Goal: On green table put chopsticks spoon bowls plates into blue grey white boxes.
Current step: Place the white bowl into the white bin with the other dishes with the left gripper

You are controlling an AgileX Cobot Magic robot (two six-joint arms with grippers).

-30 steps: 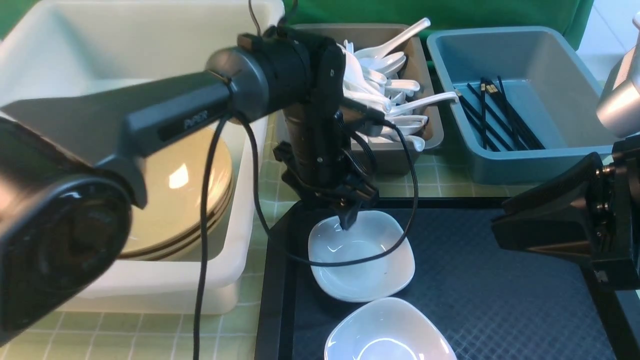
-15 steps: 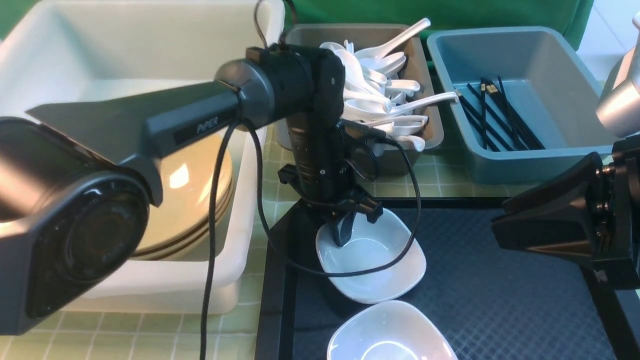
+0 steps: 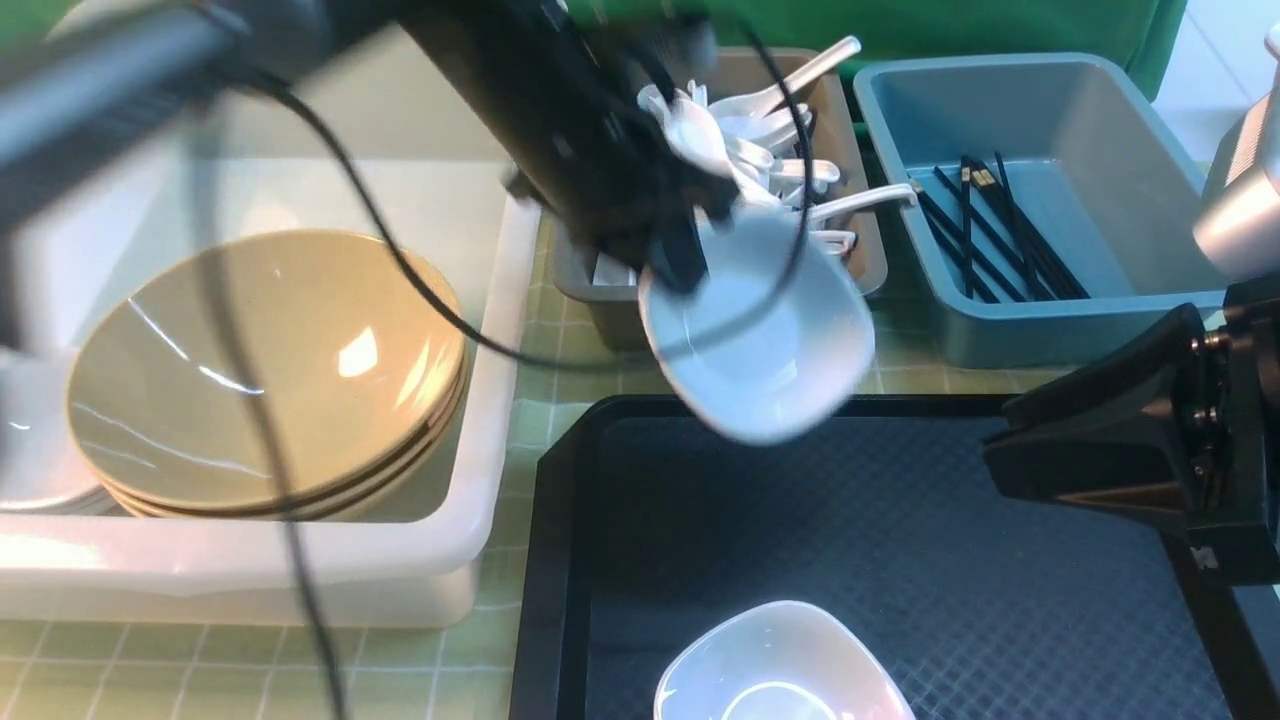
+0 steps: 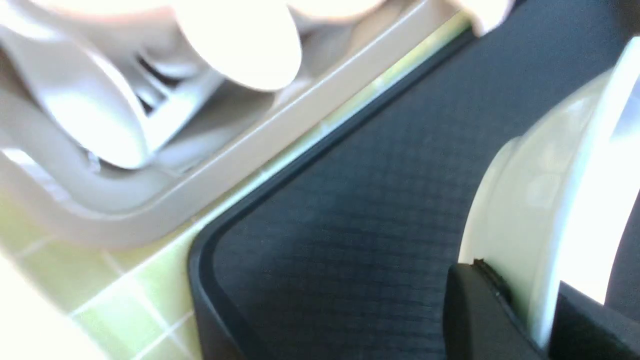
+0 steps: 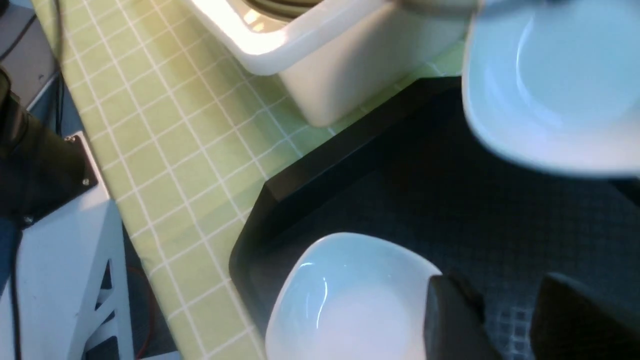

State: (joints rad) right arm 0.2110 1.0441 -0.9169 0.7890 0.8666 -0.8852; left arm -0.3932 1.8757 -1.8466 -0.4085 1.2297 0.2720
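1. Lifted since the earlier frame: one white plate (image 3: 757,325), which was down on the black tray (image 3: 900,560) and now hangs tilted above its far edge, in front of the grey box (image 3: 615,293).
2. My left gripper (image 4: 532,305) has its fingers pinched on that plate's wall; my right gripper (image 5: 505,305) holds its fingers spread, gripping nothing.
3. Another plate (image 3: 785,670) remains on the tray, so I judge one more pickup is due.
4. Bowls (image 3: 270,370) sit inside the white box (image 3: 485,400), beside white dishes (image 3: 45,440); I'd carry mine there, clearing the rim and the spoons (image 3: 860,203).
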